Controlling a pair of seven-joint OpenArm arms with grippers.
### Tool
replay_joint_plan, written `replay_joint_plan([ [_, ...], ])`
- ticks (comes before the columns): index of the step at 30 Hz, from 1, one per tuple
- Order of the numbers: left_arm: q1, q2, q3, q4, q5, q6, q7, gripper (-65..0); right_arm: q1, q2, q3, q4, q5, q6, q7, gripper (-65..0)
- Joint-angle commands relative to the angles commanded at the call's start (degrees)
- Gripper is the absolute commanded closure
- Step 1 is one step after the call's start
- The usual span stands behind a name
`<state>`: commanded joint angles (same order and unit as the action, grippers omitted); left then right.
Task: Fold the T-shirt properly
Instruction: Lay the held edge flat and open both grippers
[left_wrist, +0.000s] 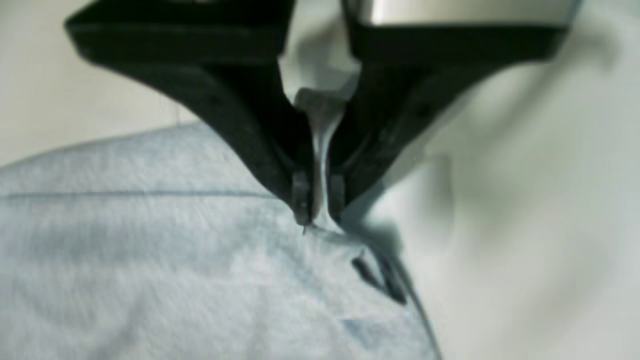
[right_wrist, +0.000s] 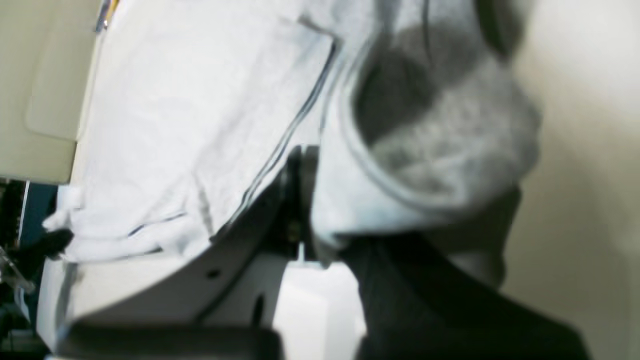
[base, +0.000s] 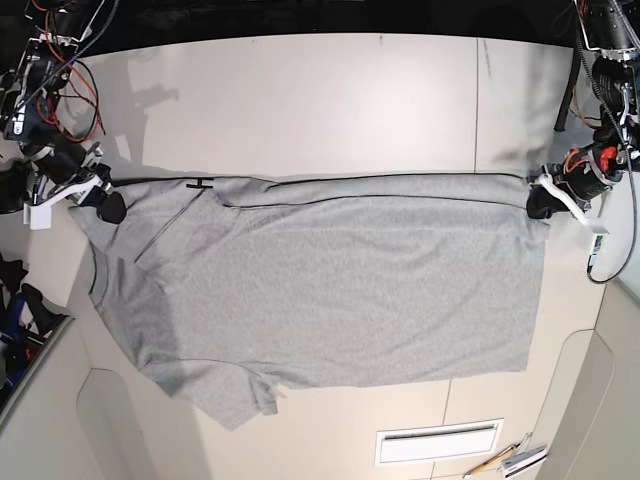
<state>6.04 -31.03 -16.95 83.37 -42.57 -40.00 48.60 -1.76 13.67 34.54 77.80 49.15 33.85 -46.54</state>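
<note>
A: Why is the T-shirt (base: 330, 285) drawn taut along its far edge?

B: Each arm pinches an end. The left gripper (left_wrist: 319, 202) is clamped on a tuck of grey cloth, and the right gripper (right_wrist: 302, 200) is closed on fabric at the shoulder end, likely to carry a lengthwise fold.

A: Where does the shirt lie?

B: Spread over the table (base: 330, 100). A sleeve (base: 235, 395) trails at the near edge; nothing blocks the fold path.
</note>
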Motion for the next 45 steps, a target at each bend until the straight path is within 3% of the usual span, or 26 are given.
replay_joint_plan([
  [5, 7.4, -1.4, -0.6, 8.4, 0.0, 0.0, 1.6, 0.0, -6.6, 0.0, 0.2, 4.5, 3.9, 0.0, -2.4, 0.0],
  [12, 17.8, -1.4, -9.8, 16.6, -0.2, 0.0, 1.6, 0.0, -13.3, 0.2, 1.1, 11.0, 5.4, 0.02, -4.8, 0.0],
  [16, 20.9, -1.4, -13.1, 16.7, -3.1, 0.0, 1.9, 0.0, -15.0, 1.4, 1.1, 12.4, 6.3, 0.0, -5.6, 0.0],
  [22, 24.1, -1.4, -13.5, 16.7, -4.6, 0.0, 3.4, 0.0, -15.9, 2.2, 3.0, 12.6, 9.2, 0.0, -11.8, 0.0],
  [28, 25.0, -1.4, -13.5, 16.7, -7.0, 0.0, 9.9, 0.0, -20.3, 3.8, 3.3, 12.6, 10.7, 0.0, -12.0, 0.0],
  [34, 28.6, -1.4, -13.5, 16.7, -10.4, 0.0, 10.4, 0.0, -22.8, 3.8, 3.9, 12.6, 11.7, 0.02, -12.0, 0.0],
  [41, 28.5, -1.4, -13.5, 16.7, -10.4, 0.0, 10.8, 0.0, -22.7, 3.8, 3.8, 12.6, 11.7, 0.0, -12.0, 0.0],
  [42, 28.5, -1.4, -13.5, 16.7, -10.4, 0.0, 10.8, -5.1, -22.7, 3.8, 3.9, 12.6, 11.7, 0.0, -12.0, -2.8],
  [45, 28.5, -1.4, -13.5, 16.7, -10.4, 0.0, 10.8, -22.8, -22.7, 3.8, 4.3, 12.6, 11.3, 0.0, -12.0, -20.8],
])
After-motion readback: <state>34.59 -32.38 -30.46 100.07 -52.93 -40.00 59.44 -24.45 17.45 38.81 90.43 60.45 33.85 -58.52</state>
